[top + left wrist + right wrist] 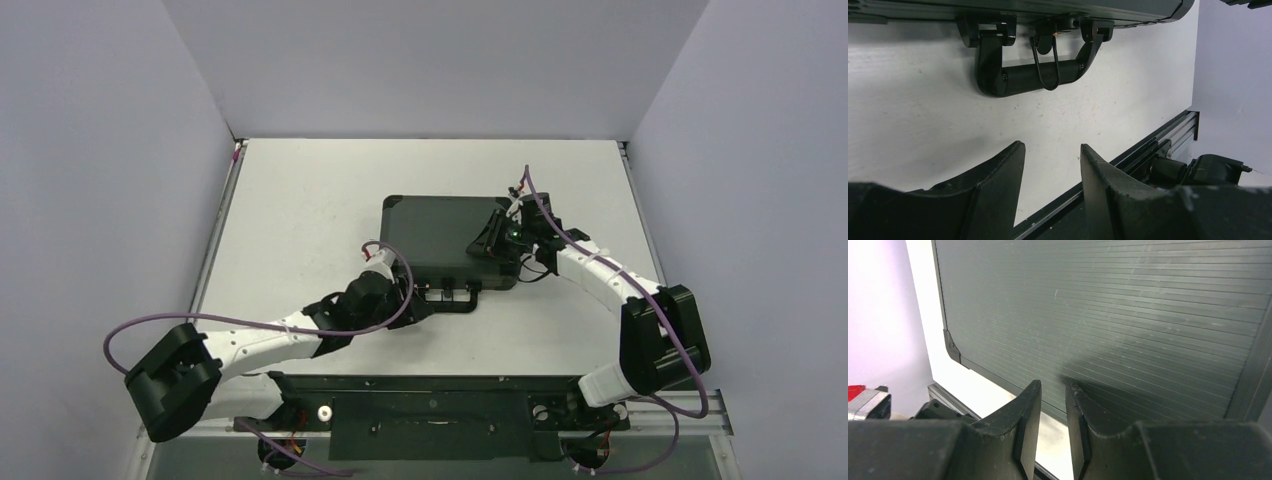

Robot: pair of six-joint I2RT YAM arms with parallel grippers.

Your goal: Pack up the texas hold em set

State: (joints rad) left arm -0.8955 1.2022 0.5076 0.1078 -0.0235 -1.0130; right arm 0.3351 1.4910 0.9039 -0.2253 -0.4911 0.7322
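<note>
The texas hold em set shows as a black ribbed hard case [435, 235], lid closed, lying flat at mid-table. Its carry handle [1028, 75] and a wire latch loop [1045, 65] face the near side. My left gripper [1052, 146] hovers low over the white table just short of the handle, jaws open and empty; from above it sits at the case's near edge [418, 292]. My right gripper [1053, 384] rests over the right part of the lid [1128, 310], jaws apart by a narrow gap with nothing between them. The case's contents are hidden.
A black mounting rail [440, 400] runs along the table's near edge behind both arms. Grey walls close in the left, back and right sides. Purple cables loop off each arm [130, 335].
</note>
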